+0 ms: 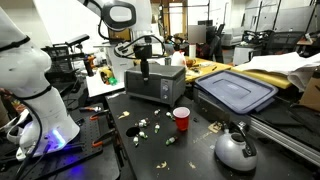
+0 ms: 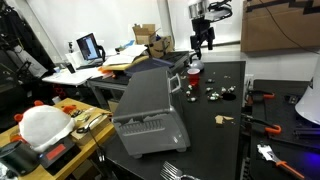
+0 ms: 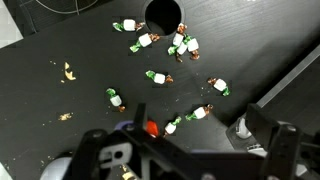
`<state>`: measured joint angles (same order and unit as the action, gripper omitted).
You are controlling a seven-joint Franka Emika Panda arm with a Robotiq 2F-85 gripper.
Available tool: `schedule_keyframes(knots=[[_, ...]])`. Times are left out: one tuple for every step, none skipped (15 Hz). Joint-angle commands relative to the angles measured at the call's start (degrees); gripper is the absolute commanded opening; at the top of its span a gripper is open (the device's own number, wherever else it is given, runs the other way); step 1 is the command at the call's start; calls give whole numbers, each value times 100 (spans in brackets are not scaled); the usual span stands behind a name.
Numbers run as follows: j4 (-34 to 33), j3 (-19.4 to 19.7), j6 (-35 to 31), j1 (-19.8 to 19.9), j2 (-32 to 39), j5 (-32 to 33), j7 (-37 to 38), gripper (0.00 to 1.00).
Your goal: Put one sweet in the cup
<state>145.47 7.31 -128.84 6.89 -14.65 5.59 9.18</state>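
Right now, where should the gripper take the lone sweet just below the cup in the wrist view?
Its pale middle, from straight above. The sweet lies flat on the table, apart from the other sweets, so jaws closing across the body, between the twisted ends, should have room.

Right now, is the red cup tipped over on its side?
No, the cup stands upright on the black table, with its open mouth facing up.

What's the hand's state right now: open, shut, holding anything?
Hand: open, holding nothing, above the sweets and cup.
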Motion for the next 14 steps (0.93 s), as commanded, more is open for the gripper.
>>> schedule_keyframes(knots=[[-119,-111,392,25,-245,-83,-105,100],[-130,-114,438,40,-302,-78,-117,100],[-150,-109,488,53,-351,-73,-126,100],[-168,-85,536,68,-409,-83,-156,100],[-144,-86,634,74,-559,-89,-156,100],[-154,-76,708,82,-628,-94,-172,100],[-178,-66,828,82,-714,-120,-193,100],[-196,-73,929,83,-802,-110,-190,100],[-218,-76,1034,82,-885,-109,-195,100],[-243,-74,1146,71,-968,-116,-237,100],[-262,-72,1258,48,-1030,-128,-309,100],[-271,-70,1334,33,-1087,-130,-378,100],[-283,-49,1416,8,-1140,-137,-549,100],[-289,-31,1461,-16,-1178,-130,-732,100]])
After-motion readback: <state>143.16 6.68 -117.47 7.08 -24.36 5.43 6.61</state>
